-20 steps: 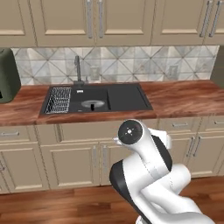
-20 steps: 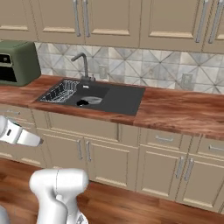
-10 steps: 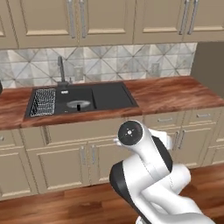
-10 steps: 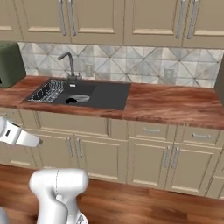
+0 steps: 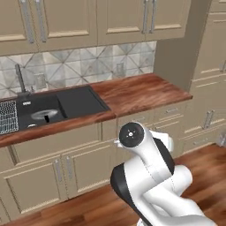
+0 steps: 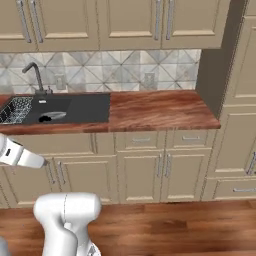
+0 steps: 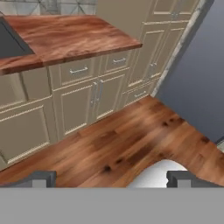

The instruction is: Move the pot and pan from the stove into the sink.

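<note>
The black sink (image 5: pixel 79 100) is set into the wooden counter at the left, with its white wire rack (image 5: pixel 6 117), round drain (image 5: pixel 44 114) and grey faucet (image 5: pixel 18 77). From the other side the sink (image 6: pixel 85 107) sits at the upper left, and its corner (image 7: pixel 8 41) shows at the hand view's top left. My gripper (image 7: pixel 112 178) is open, its fingertips (image 7: pixel 42 177) far apart with nothing between them, and it looks down at the floor in front of the cabinets. The pot, the pan and the stove are out of view.
The wooden counter (image 6: pixel 160 110) ends to the right of the sink against a tall beige cabinet (image 6: pixel 240 100). Lower cabinets with drawers (image 7: pixel 83 94) run under it. A wood floor (image 7: pixel 131 144) spreads in front, bounded by a grey wall (image 7: pixel 197 78).
The whole picture has shifted: the base has moved right, so the sink slid to the left edge and the counter's end and tall cabinet came into view. The gripper stays open.
</note>
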Tool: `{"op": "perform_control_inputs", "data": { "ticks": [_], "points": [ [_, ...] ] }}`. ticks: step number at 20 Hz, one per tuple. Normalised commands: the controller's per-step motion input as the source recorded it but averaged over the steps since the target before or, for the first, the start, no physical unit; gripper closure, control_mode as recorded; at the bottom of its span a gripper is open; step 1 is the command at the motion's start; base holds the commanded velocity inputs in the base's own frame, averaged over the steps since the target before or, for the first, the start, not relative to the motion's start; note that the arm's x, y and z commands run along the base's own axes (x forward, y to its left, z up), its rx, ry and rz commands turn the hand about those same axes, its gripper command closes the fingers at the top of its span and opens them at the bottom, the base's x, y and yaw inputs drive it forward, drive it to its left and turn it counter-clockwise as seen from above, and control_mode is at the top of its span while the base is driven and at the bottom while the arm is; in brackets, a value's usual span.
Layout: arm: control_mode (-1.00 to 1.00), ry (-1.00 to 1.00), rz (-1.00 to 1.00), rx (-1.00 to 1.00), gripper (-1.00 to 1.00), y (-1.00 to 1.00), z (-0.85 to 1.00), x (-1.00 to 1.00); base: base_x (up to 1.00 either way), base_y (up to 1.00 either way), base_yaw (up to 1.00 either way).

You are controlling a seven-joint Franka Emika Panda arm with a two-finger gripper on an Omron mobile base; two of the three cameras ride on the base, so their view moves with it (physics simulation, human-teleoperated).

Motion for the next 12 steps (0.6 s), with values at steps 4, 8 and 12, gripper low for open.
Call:
{"op": "perform_control_inputs", "data": {
  "ticks": [4, 8, 12],
  "points": [
    [1.00, 0.00, 0.00, 0.00, -1.00, 0.00, 0.00, 0.00, 0.00, -0.09, -0.48],
    [1.00, 0.00, 0.00, 0.00, -1.00, 0.00, 0.00, 0.00, 0.00, -0.08, -0.48],
    [1.00, 0.00, 0.00, 0.00, -1.00, 0.00, 0.00, 0.00, 0.00, -0.11, -0.47]
  ]
}}
